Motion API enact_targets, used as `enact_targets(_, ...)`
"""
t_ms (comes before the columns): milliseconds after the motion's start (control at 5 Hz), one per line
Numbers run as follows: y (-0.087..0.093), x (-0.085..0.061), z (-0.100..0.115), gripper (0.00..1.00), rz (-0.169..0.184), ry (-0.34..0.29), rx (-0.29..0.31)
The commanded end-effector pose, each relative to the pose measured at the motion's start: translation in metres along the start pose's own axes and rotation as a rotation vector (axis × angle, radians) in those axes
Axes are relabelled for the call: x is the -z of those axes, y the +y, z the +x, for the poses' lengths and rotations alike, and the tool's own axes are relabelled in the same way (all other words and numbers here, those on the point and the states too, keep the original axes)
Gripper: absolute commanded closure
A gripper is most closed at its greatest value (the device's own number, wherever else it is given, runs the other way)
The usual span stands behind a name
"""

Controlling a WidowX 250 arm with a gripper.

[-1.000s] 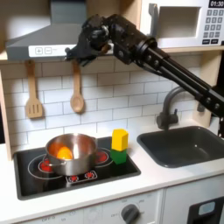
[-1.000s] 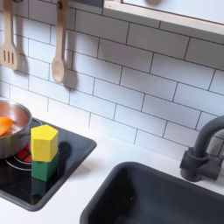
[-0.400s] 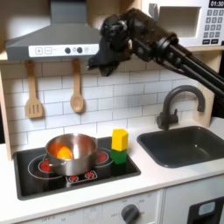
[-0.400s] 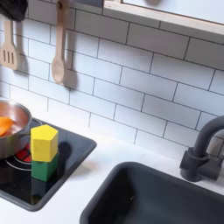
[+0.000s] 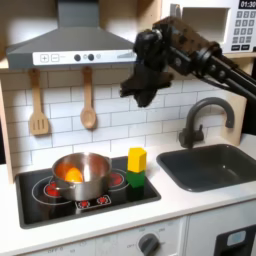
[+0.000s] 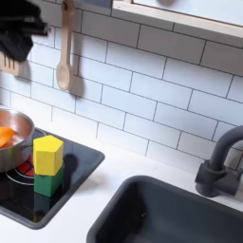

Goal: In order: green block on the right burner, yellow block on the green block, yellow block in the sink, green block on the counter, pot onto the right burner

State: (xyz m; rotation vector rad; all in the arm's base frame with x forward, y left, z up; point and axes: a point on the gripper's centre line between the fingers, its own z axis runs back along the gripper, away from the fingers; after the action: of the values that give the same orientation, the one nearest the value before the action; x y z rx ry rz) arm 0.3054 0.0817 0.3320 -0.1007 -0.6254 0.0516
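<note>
Small bright yellow block (image 5: 137, 158) stacked atop small bright green cube (image 5: 135, 178) on black cooktop's (image 5: 60, 205) burner, just beside shiny round steel pot (image 5: 82, 175). Black pincer (image 5: 137, 88) high above the stack, apart from it; jaw state too blurred to tell. Dark grey sink (image 5: 213, 166) set into off-white countertop (image 5: 185, 204).

White tile wall (image 5: 60, 125) w/ grey hood (image 5: 65, 45), microwave (image 5: 225, 25).

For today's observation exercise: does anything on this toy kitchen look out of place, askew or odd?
Mildly odd: a small yellow block sits stacked on a small green cube on the black cooktop's burner, slightly rotated against it in the second exterior view. Nothing looks spilled or damaged. The shiny steel pot stands upright.
</note>
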Motion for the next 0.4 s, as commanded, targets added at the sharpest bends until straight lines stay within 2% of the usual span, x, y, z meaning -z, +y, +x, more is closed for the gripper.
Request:
enact_targets(0, -0.009, 0.013, -0.042, 1.00, 0.002, 0.157, 0.048)
enact_targets(200, -0.009, 0.023, -0.062, 1.00, 0.004, 0.216, 0.070)
